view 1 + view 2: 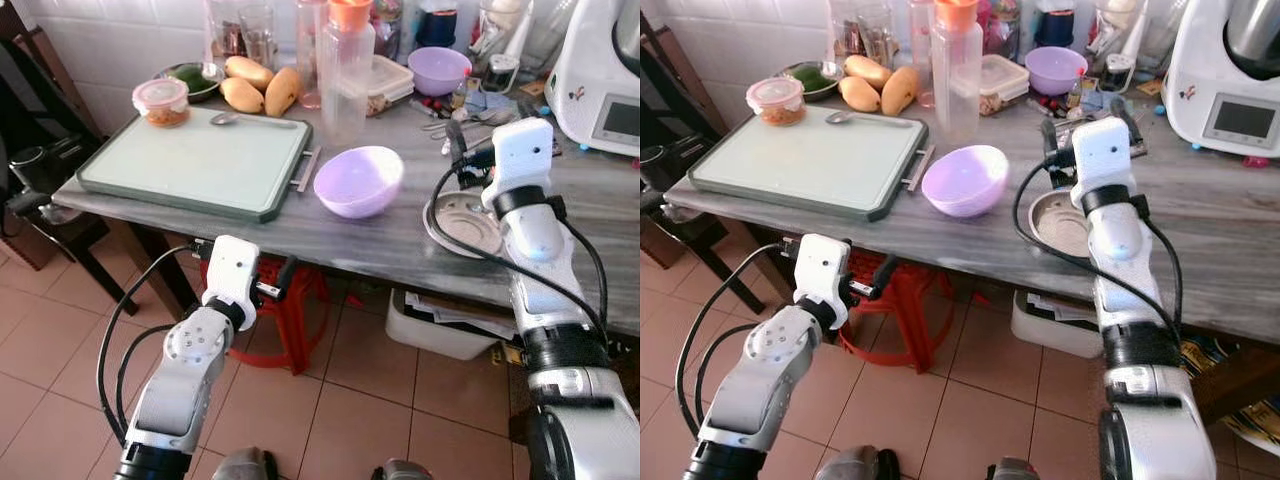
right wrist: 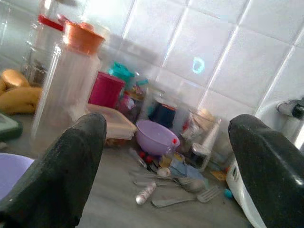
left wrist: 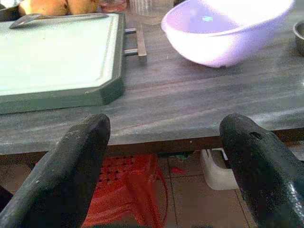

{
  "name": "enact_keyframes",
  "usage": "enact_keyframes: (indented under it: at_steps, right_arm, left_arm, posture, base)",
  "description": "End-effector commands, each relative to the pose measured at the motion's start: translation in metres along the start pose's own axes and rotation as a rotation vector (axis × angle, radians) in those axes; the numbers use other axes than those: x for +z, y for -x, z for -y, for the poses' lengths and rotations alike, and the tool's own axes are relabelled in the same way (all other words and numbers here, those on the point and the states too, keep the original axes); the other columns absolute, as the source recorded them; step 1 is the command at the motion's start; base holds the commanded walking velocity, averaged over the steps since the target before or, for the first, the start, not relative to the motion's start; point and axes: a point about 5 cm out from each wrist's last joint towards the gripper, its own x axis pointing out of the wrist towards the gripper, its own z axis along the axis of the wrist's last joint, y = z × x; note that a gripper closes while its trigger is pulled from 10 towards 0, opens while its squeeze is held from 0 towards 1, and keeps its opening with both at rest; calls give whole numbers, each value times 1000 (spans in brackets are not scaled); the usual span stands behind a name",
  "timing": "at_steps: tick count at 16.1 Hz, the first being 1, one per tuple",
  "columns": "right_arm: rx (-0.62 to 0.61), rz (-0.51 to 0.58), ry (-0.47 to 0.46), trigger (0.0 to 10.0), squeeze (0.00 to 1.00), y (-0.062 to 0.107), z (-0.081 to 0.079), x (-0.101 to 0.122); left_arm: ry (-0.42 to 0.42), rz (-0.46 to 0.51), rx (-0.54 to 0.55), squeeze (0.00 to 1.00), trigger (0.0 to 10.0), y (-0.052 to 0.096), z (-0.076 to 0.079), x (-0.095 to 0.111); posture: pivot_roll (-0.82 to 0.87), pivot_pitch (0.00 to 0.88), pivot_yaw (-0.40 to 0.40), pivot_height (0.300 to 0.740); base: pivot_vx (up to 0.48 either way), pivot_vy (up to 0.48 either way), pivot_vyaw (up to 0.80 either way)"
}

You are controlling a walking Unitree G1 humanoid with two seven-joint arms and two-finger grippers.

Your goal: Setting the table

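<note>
A lilac bowl [image 1: 358,180] stands on the grey table [image 1: 330,240] beside a green-rimmed tray [image 1: 190,165]; a spoon [image 1: 250,120] lies at the tray's far edge. My left gripper [image 3: 164,137] is open and empty, held just in front of the table's front edge, facing the tray's corner and the bowl. My right gripper [image 2: 166,137] is open and empty above the table, over a round metal dish [image 1: 465,222], and points toward the back wall. Loose cutlery [image 2: 183,185] and a second lilac bowl [image 1: 438,68] lie beyond it.
At the back stand a clear bottle with an orange cap [image 1: 347,70], mangoes [image 1: 255,88], a lidded tub [image 1: 161,100], jars and a white kitchen machine [image 1: 600,75]. A red stool [image 1: 290,310] and a white bin [image 1: 435,325] sit under the table.
</note>
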Motion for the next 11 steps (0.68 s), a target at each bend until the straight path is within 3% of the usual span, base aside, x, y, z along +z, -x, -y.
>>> enact_keyframes:
  at_steps: [1, 5, 8, 10, 11]
  right_arm:
    - [-66, -47, 6, 10000, 1000, 6, 5, 0]
    - [-200, -252, -13, 10000, 1000, 36, 11, -27]
    - [-213, -325, -41, 10000, 1000, 41, 14, -36]
    - [-182, -510, -34, 10000, 1000, 47, 16, -58]
    - [-182, -543, -47, 10000, 1000, 49, 16, -62]
  left_arm:
    - [-8, -2, 0, 0, 10000, -1, -1, -2]
    - [-15, -5, 0, 0, 10000, 0, -2, -3]
    - [-21, -8, -4, 0, 10000, 1, -3, -4]
    - [-32, -19, -10, 0, 10000, 5, -3, -5]
    - [-33, -24, -11, 0, 10000, 6, -2, -5]
  posture:
    - [-47, 0, 34, 740]
    - [-47, 0, 35, 740]
    - [-45, 0, 38, 740]
    - [-36, 0, 40, 740]
    - [-31, 0, 41, 740]
  base:
    - [0, 0, 0]
    - [0, 0, 0]
    - [0, 0, 0]
    - [0, 0, 0]
    - [0, 0, 0]
